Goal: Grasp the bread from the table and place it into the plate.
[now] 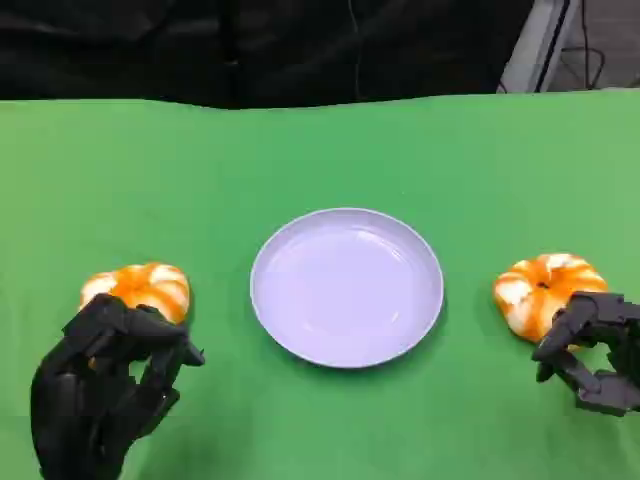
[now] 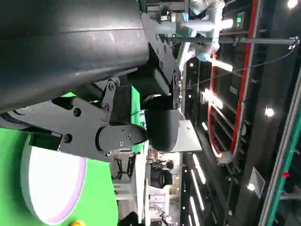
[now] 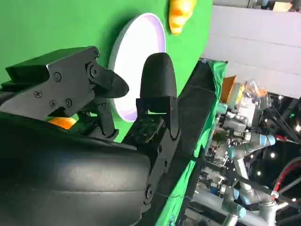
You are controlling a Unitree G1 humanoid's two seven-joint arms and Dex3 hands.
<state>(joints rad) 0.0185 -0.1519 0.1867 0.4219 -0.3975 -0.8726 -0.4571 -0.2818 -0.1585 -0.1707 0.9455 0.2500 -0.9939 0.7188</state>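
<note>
Bread lies at both ends of the green counter [image 1: 320, 150]: one bread roll [image 1: 140, 288] sits to the left of the plate [image 1: 346, 287] and a second bread roll [image 1: 546, 290] to its right, both round, so no long axis matters for the grasp. The left hand [image 1: 105, 385] is just in front of the left roll, its fingers curled and shut, holding nothing. The right hand [image 1: 592, 350] is at the near edge of the right roll, fingers bent and also holding nothing; I cannot tell if it touches the roll. Each hand is about equally near to its own roll. The plate stands between them with nothing in it.
</note>
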